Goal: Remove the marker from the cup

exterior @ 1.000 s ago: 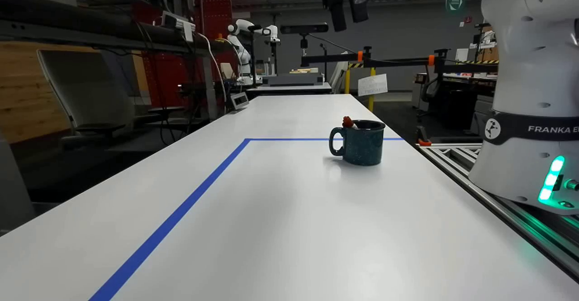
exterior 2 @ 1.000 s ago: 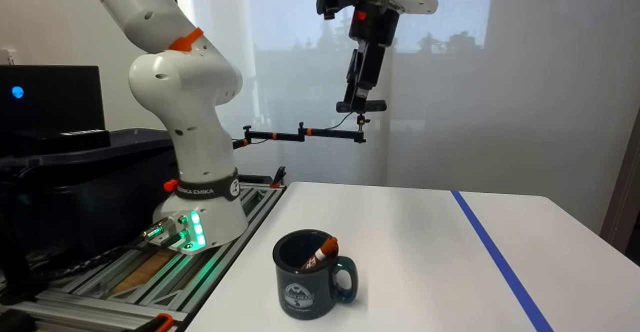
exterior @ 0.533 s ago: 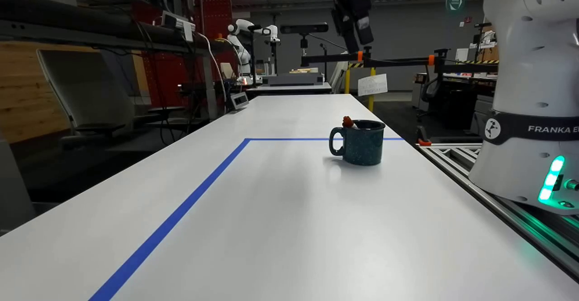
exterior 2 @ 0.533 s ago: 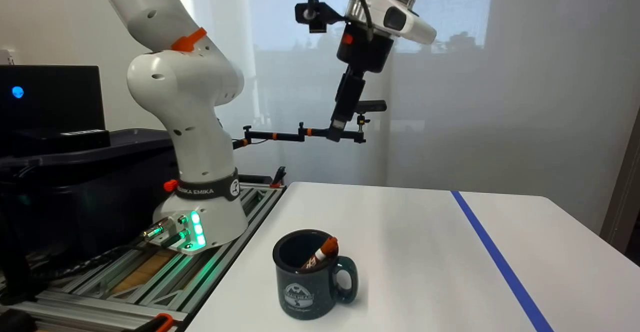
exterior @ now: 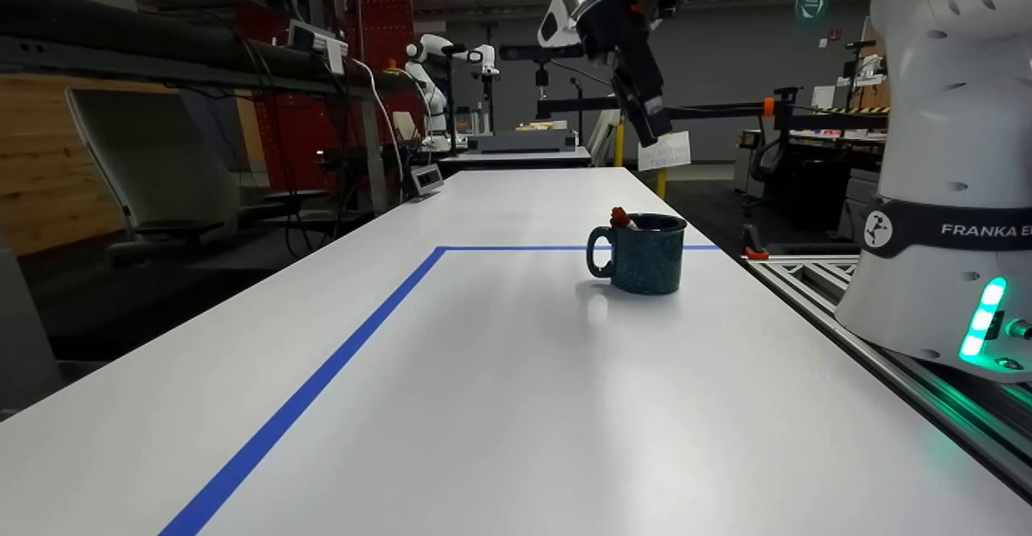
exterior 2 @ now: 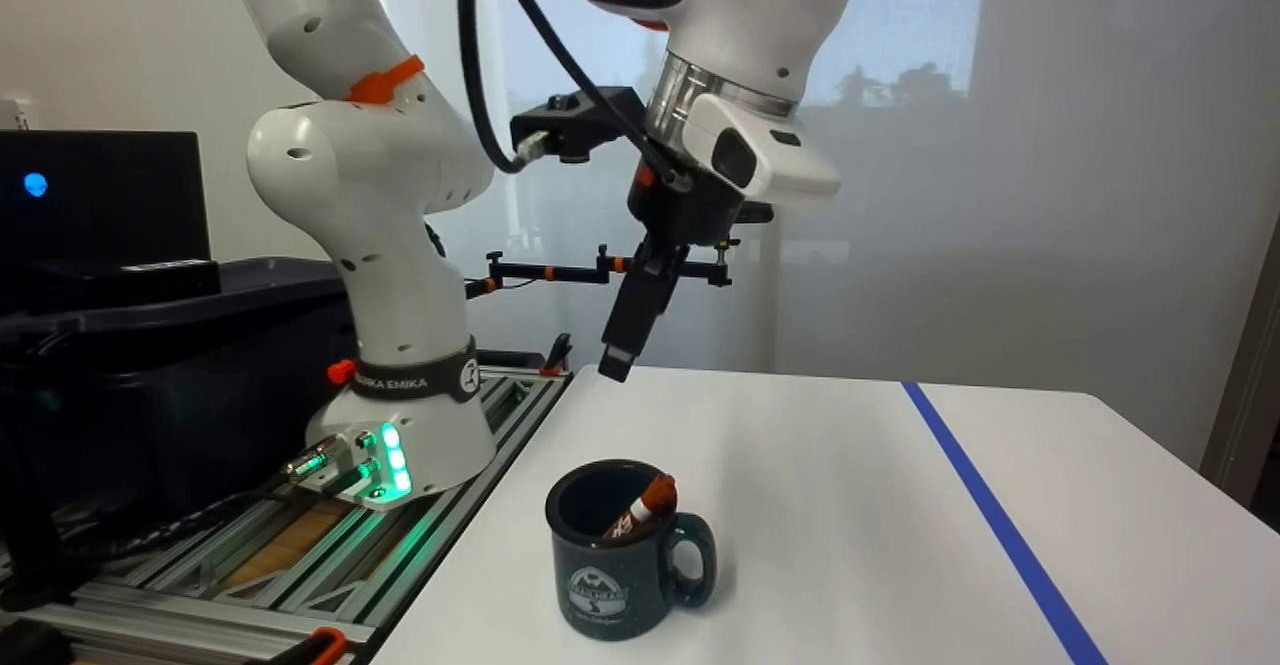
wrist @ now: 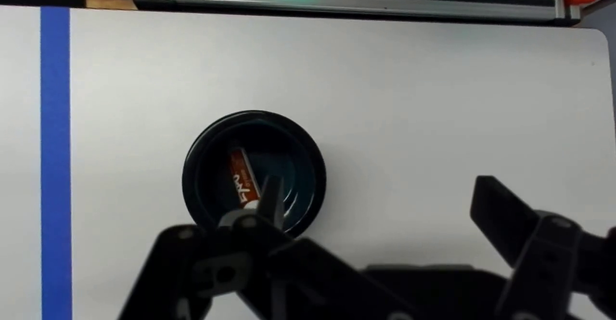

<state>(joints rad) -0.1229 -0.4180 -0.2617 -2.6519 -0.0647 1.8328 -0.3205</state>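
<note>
You have the hand [wrist: 378, 197] tilted over the counter [exterior 2: 820, 505], its fingers [wrist: 503, 216] spread wide, higher than the cup [exterior 2: 610, 560] and clear of it. The marker [exterior 2: 643, 507] leans inside that upright cup, its reddish end poking above the rim on the handle [exterior 2: 708, 557] side. In your wrist view, one finger covers part of both marker and cup; a blue strip [wrist: 56, 166] runs along the counter, well apart from the cup.

Speckled dark-teal mug [exterior 2: 612, 577] upright on a white table [exterior 2: 850, 525]; a reddish-brown marker [exterior 2: 643, 507] leans inside, cap above the rim near the handle.
</note>
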